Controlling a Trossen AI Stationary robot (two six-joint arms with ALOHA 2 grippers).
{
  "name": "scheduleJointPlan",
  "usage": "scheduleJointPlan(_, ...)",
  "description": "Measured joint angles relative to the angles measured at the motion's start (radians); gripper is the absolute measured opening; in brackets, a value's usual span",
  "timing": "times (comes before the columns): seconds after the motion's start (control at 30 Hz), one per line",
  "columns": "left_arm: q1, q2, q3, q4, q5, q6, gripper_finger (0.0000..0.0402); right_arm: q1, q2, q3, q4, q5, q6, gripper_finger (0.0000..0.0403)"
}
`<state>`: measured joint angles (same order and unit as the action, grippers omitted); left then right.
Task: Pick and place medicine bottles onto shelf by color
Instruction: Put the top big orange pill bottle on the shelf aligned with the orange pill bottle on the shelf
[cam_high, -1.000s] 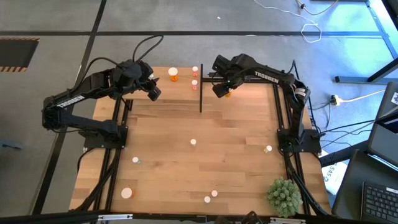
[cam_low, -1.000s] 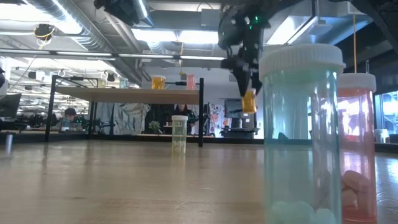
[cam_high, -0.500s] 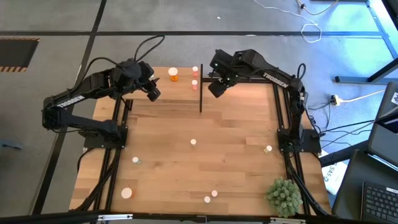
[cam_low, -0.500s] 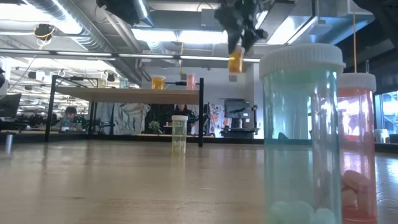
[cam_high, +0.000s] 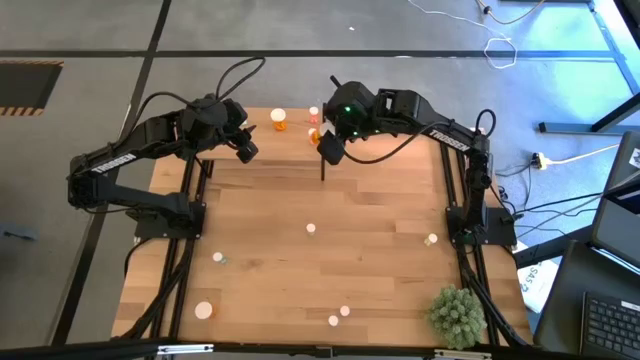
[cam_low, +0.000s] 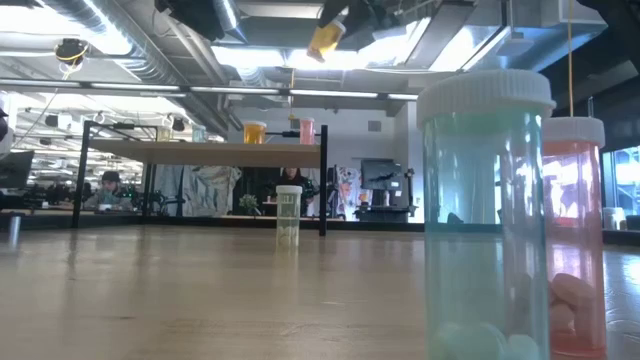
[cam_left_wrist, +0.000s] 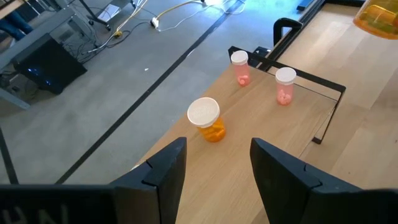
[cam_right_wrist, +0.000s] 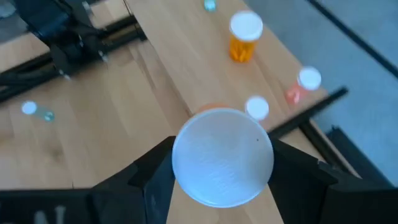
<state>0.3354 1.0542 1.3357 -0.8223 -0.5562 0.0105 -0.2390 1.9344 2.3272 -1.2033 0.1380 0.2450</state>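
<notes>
R gripper (cam_right_wrist: 222, 180) grasps orange bottle (cam_low: 325, 38) above shelf (cam_high: 297, 146); L gripper (cam_left_wrist: 212, 168) released; no legible labels.

bench (cam_high: 330, 200): showing pale wood grain
shelf (cam_left_wrist: 261, 155): light wood, black posts
shelf bottles: one orange (cam_left_wrist: 208, 121), two pinkish-red (cam_left_wrist: 240, 68), one teal, one pale yellow-green, all white-capped
carried bottle (cam_right_wrist: 222, 155): white cap, orange body
plant ball (cam_high: 455, 313): spiky green

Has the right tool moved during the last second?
Yes. In the high view the right tool, holding an orange bottle, has shifted left across the shelf, past its black post.
</notes>
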Motion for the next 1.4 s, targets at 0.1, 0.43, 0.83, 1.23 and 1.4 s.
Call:
scheduleJointPlan(0.1,0.0,0.0,0.0,0.001,0.0,-0.001,0.0173,0.005,0.008,0.0,0.033,0.001,-0.029,0.0221)
scheduleJointPlan(0.43,-0.003,0.0,0.0,0.023,0.0,0.0,0.0173,0.024,0.008,0.0,0.124,0.002,-0.117,0.0222)
scheduleJointPlan(0.83,-0.003,0.0,-0.001,0.126,0.408,0.308,0.0173,0.033,0.008,0.0,0.206,0.045,-0.238,0.0222)
scheduleJointPlan(1.23,-0.002,0.006,0.0,0.256,0.456,0.391,0.0173,0.034,0.008,-0.001,0.214,0.045,-0.276,0.0222)
scheduleJointPlan(1.4,-0.002,0.006,0.0,0.256,0.425,0.385,0.0173,0.034,0.009,-0.001,0.215,0.044,-0.274,0.0222)
